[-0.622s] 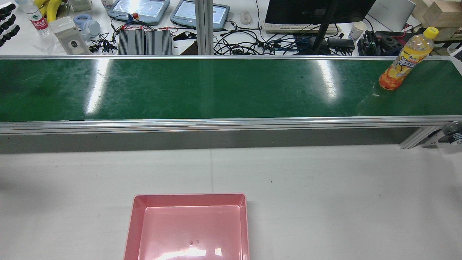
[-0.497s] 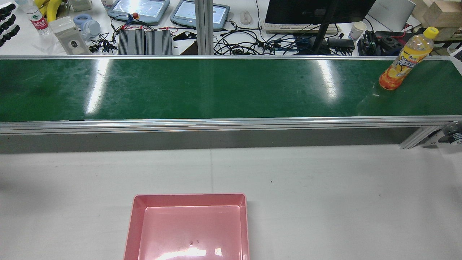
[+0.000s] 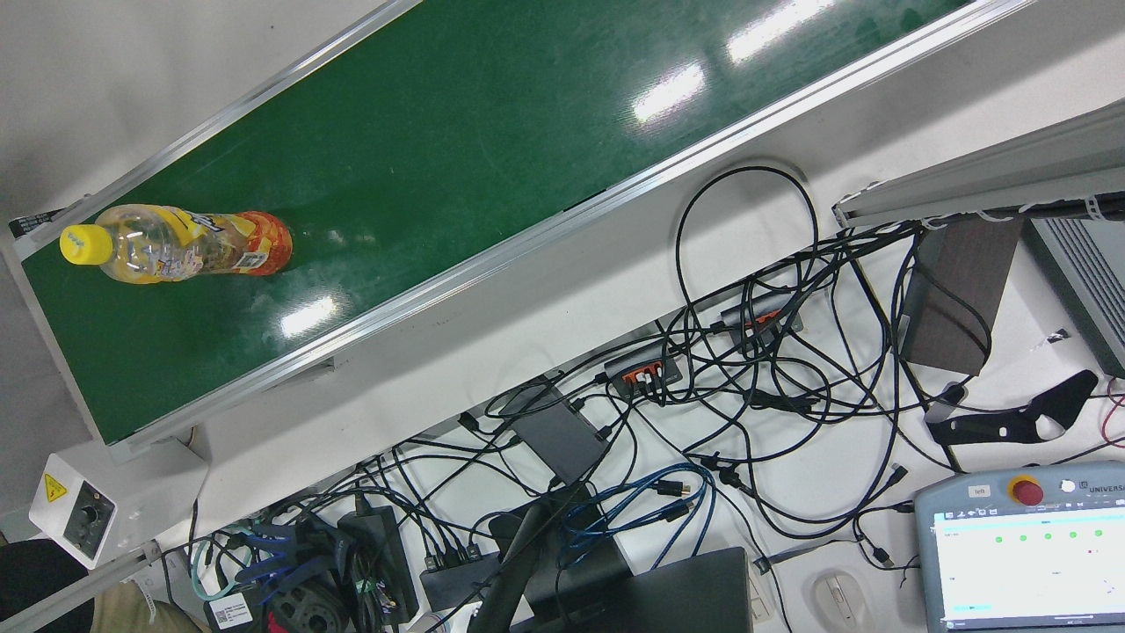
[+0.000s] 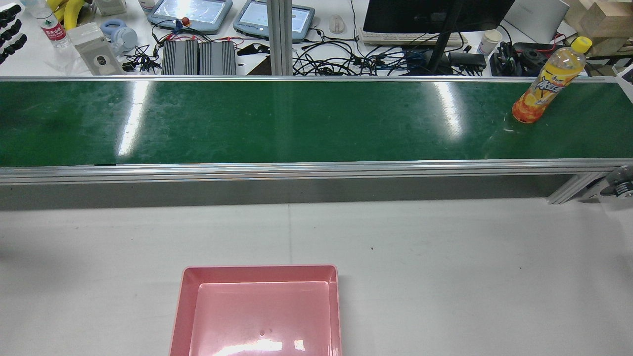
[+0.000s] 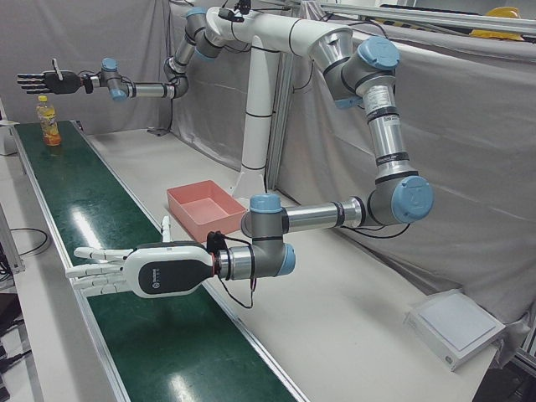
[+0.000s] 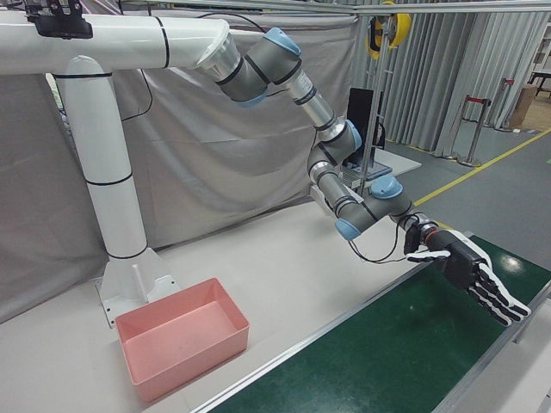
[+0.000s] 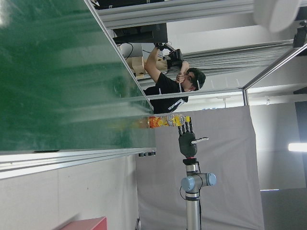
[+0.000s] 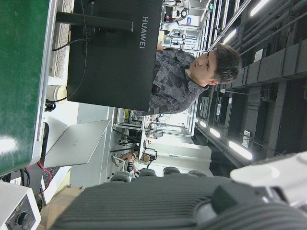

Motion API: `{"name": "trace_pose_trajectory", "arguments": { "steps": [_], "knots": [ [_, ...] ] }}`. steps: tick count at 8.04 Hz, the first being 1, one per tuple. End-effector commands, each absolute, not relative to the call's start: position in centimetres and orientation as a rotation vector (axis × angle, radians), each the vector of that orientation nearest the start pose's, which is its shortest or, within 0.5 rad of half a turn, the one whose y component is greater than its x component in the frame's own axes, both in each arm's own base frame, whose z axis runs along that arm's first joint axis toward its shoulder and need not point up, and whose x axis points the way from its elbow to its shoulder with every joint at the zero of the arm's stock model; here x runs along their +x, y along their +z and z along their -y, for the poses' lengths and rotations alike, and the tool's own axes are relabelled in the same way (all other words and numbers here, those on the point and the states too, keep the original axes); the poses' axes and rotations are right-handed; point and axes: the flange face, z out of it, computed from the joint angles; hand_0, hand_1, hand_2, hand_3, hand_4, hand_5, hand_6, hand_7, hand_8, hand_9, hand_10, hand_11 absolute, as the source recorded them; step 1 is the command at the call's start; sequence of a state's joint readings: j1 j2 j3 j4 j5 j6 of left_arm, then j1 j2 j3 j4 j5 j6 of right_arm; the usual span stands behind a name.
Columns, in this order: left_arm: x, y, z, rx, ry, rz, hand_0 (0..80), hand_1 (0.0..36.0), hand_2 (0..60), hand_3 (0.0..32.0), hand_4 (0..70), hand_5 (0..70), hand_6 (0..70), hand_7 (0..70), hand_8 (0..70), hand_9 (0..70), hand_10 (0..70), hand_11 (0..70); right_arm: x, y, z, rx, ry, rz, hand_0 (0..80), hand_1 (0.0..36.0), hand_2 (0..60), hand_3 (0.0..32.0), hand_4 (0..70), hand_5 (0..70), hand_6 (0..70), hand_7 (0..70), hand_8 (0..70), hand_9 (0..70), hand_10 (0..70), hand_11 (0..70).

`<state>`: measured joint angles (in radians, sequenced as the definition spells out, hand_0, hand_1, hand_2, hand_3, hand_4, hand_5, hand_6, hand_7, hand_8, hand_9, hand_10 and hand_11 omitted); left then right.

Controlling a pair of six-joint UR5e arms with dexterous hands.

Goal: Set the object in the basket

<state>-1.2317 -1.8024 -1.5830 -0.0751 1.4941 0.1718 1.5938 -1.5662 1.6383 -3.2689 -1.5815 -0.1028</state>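
Note:
An orange drink bottle (image 4: 549,81) with a yellow cap stands upright near the right end of the green belt (image 4: 296,123) in the rear view. It also shows as the bottle (image 3: 185,244) from above and the bottle (image 5: 48,121) far off. The pink basket (image 4: 259,269) sits empty on the white table. My right hand (image 5: 46,81) hovers open above the bottle's end of the belt, fingers straight; it is the far hand (image 6: 469,271) in the left-front view. My left hand (image 5: 138,270) is open and flat over the belt's other end, far from the bottle.
Beyond the belt a desk holds tangled cables (image 3: 747,378), a monitor (image 4: 435,15), teach pendants (image 4: 190,12) and a keyboard. A person (image 7: 170,88) stands past the bottle's end of the belt. The arms' white pedestal (image 5: 260,109) rises behind the basket.
The bottle has shifted a little to the left along the belt in the rear view, still upright. The basket has not moved.

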Motion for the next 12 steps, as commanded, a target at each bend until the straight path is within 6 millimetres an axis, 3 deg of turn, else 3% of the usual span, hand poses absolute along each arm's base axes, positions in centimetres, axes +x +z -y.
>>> {"name": "trace_pose_trajectory", "arguments": {
  "steps": [1,12],
  "knots": [
    [6.79,54.50,61.62,-0.132,-1.680,-2.367,63.4,11.3,0.0,0.0,13.2,9.3,0.0,0.0,0.0,0.0,1.5,4.4,14.34,66.43,48.39,-0.126,-2.328,-2.202,0.0,0.0,0.0,0.0,0.0,0.0,0.0,0.0,0.0,0.0,0.0,0.0],
    [7.30,55.07,61.47,-0.133,-1.685,-2.351,62.1,10.7,0.0,0.0,13.0,8.9,0.0,0.0,0.0,0.0,2.4,5.6,14.34,66.43,48.39,-0.126,-2.328,-2.202,0.0,0.0,0.0,0.0,0.0,0.0,0.0,0.0,0.0,0.0,0.0,0.0]
  ]
}}
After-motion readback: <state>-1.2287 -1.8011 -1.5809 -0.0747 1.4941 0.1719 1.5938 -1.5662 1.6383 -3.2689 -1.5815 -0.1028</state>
